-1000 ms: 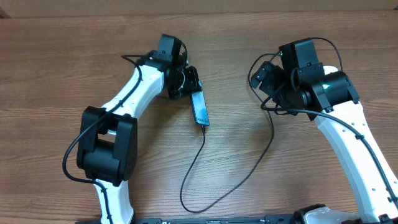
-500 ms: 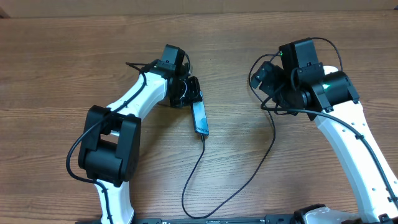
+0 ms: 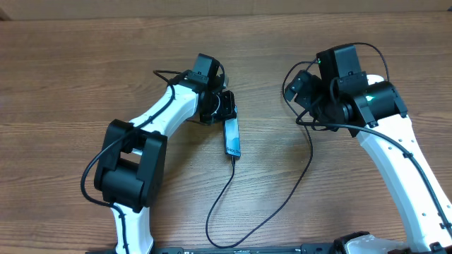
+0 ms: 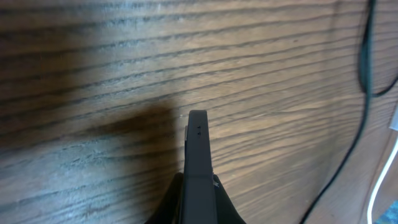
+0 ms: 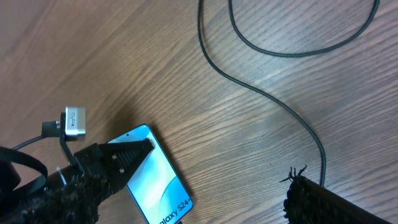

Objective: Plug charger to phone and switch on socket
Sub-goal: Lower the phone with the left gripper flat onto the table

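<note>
I read one marking only. In the right wrist view, the phone shows "alaxy S24+" printed along the lower part of its light blue screen, and the leading letter is cut off at the bottom frame edge. In the overhead view, the print on the same phone is too small for me to read.

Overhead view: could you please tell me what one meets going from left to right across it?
The left arm's black elbow → phone → right arm.
</note>
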Motion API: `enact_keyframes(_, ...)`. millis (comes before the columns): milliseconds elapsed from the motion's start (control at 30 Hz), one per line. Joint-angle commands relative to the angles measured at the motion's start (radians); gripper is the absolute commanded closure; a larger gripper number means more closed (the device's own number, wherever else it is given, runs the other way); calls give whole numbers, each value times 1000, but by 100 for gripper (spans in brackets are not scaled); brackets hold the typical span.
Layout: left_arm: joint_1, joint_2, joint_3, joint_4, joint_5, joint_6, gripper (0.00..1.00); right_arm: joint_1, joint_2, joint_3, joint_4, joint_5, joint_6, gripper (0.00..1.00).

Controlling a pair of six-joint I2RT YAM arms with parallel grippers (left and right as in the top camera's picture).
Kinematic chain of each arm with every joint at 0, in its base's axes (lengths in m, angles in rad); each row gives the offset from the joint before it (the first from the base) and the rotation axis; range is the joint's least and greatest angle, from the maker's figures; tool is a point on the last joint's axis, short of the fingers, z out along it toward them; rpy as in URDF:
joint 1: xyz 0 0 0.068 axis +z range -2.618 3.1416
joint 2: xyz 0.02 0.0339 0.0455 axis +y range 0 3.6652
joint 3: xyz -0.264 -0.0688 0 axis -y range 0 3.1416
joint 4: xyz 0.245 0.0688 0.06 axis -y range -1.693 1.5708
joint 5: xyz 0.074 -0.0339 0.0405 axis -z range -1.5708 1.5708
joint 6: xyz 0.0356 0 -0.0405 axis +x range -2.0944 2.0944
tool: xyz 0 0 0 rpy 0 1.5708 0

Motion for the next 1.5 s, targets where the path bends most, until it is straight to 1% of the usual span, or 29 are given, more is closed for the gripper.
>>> enact_keyframes(0,-8,42,-2,3,10,18,96,-2,-19,-17,5,21,-2,4)
enact_keyframes(400,-10,69,-2,-2,13,22,96,-2,-19,-17,15,21,-2,4)
enact_keyframes(433,-10,69,-2,-3,13,22,94,-2,-19,-17,16,21,-2,4)
enact_keyframes(533,-10,69,-2,-6,13,22,83,-2,-19,-17,18,21,-2,4)
enact_keyframes(633,-10,69,-2,-9,13,22,75,-2,-19,-17,18,21,-2,4)
enact_keyframes(867,-10,69,-2,-20,8,22,74,-2,-19,-17,18,21,-2,4)
enact_keyframes(1033,-10,69,-2,-24,8,22,71,-2,-19,-17,18,21,-2,4)
enact_keyframes(1467,-10,69,-2,-27,9,22,71,-2,-19,-17,17,21,-2,4)
